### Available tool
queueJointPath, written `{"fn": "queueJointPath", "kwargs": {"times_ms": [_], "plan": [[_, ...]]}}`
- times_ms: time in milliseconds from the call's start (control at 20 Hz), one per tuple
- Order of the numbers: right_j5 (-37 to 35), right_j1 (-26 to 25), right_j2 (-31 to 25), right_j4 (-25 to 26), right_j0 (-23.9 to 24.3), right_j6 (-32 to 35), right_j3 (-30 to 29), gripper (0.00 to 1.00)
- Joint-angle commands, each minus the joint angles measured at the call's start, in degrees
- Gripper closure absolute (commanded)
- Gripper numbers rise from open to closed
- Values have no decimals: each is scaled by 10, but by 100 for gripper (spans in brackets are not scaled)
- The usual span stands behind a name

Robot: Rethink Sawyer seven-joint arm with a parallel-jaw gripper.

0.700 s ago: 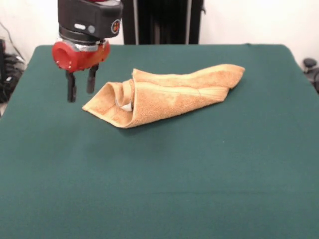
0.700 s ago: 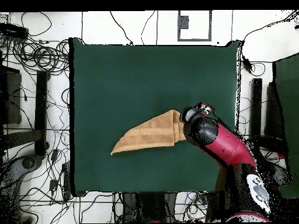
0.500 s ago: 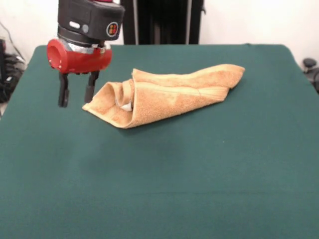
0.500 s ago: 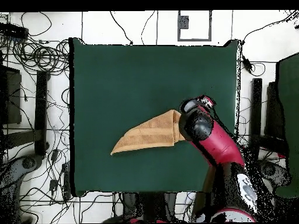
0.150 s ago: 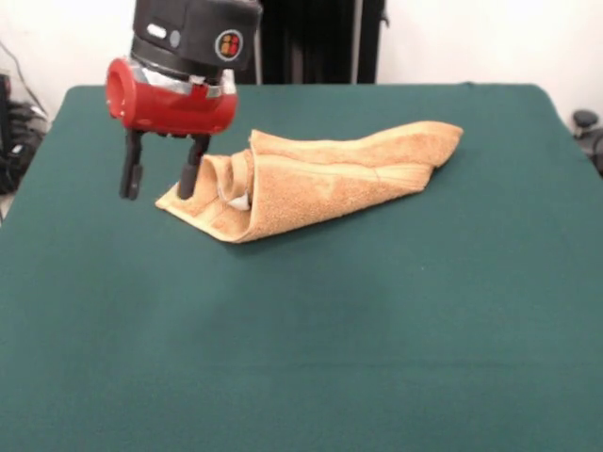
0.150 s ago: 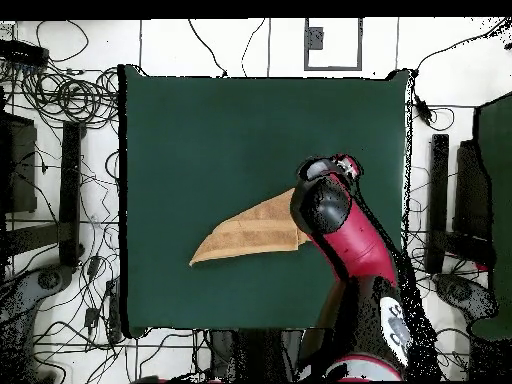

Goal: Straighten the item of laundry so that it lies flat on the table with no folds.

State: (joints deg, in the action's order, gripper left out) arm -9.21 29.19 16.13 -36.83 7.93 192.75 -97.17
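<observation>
Front view shows me the gripper (image 5: pixel 158 179) hanging with its jaws apart at the hand towel's (image 5: pixel 320 179) 9 o'clock end, one finger (image 5: pixel 187 177) above the folded edge, the other off over bare green cloth. I see the towel rolled and folded, lying slantwise near the desk's (image 5: pixel 377 358) middle. Overhead, the red arm (image 6: pixel 350 240) covers the towel's 3 o'clock end.

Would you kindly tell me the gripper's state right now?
Gripper: open, holding nothing, at the wide end of the folded tan-orange terry towel.
</observation>
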Motion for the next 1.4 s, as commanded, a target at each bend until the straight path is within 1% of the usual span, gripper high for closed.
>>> {"fn": "queueJointPath", "kwargs": {"times_ms": [50,200,400,600,850,1000,1050,1100,1250,1400], "plan": [[-214,0,-19,24,16,18,-26,0],[-264,2,-32,57,33,-21,-18,0],[-375,-4,-39,121,49,-65,14,0],[-409,10,-72,155,77,-110,11,0],[-342,43,-114,174,104,-164,-38,0],[-236,79,-181,161,156,-210,-119,0],[-215,84,-199,166,171,-219,-130,0],[-191,84,-212,176,180,-222,-140,0],[-148,88,-236,225,204,-224,-142,0],[-99,98,-267,261,232,-210,-155,0]]}}
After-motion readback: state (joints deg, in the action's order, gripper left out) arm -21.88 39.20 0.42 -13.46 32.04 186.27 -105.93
